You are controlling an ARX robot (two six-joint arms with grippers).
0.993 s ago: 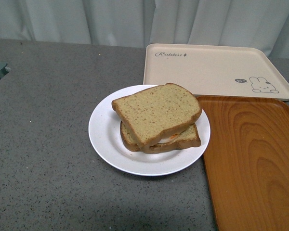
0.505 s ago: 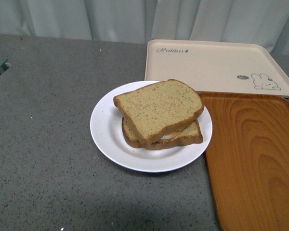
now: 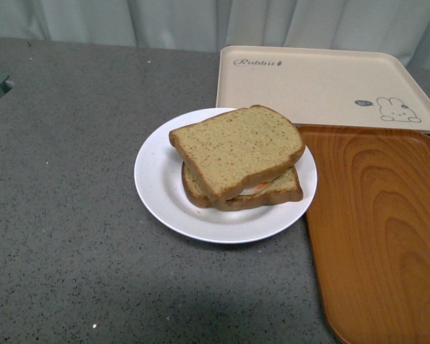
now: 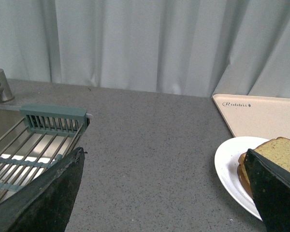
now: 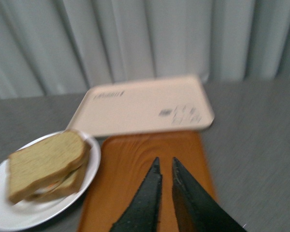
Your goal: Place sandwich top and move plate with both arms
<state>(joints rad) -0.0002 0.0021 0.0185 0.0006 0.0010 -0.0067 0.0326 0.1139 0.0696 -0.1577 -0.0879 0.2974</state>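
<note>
Plate (image 3: 158, 193) rim touches wooden tray (image 3: 380, 229); bare counter (image 3: 64, 179) leftward.

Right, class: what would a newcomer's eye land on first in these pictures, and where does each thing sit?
First, the plain speckled tan-brown bread slice lying askew atop the lower slice on the round white plate, in the middle of the grey counter. Next, the brown wood-grain tray just right of the plate, with the cream rectangular rabbit-print tray behind it.
</note>
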